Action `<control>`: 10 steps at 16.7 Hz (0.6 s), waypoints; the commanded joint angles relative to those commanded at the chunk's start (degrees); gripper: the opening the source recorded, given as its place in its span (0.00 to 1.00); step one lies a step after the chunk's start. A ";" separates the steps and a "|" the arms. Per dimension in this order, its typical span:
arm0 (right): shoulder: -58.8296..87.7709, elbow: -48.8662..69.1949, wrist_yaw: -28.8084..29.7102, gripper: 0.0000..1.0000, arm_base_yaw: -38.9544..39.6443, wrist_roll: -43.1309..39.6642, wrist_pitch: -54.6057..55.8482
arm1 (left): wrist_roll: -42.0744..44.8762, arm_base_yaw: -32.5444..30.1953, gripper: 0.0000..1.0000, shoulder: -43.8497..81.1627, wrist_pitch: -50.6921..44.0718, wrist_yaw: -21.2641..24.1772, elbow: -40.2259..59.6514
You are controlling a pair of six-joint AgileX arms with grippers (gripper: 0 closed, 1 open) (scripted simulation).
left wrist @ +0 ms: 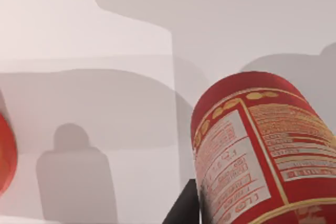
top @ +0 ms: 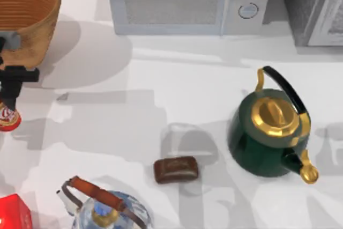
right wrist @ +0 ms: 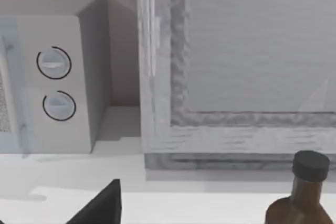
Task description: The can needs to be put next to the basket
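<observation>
At the counter's (top: 161,95) far left my left tool (top: 12,97) hangs over the red soda can (top: 9,118), just in front of the wicker basket (top: 29,20); I cannot tell how its fingers stand. The can (left wrist: 262,150) looms close in the left wrist view. Rightward sit a brown bar (top: 176,169), the microwave (top: 182,1) and a green kettle (top: 270,135).

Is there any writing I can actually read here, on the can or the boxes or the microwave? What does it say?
Nothing can be read as words.
can: cream panels with rows of red print, too blurred to read; the logo seen from above is also illegible.
microwave: two round dials, no legible marks.
red box: no text visible.
kettle, brown bottle: no text visible.
</observation>
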 joint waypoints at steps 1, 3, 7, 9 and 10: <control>0.00 0.00 0.00 1.00 0.00 0.00 0.00 | 0.00 0.00 0.00 0.00 0.00 0.00 0.00; 0.00 0.00 0.00 1.00 0.00 0.00 0.00 | 0.21 -0.24 0.00 -0.05 -0.13 -0.03 0.08; 0.00 0.00 0.00 1.00 0.00 0.00 0.00 | 0.55 -0.21 0.00 -0.76 -1.28 -0.46 -0.67; 0.00 0.00 0.00 1.00 0.00 0.00 0.00 | 0.68 -0.12 0.00 -0.94 -2.47 -0.95 -1.63; 0.00 0.00 0.00 1.00 0.00 0.00 0.00 | 0.71 -0.10 0.00 -0.71 -3.04 -1.22 -2.23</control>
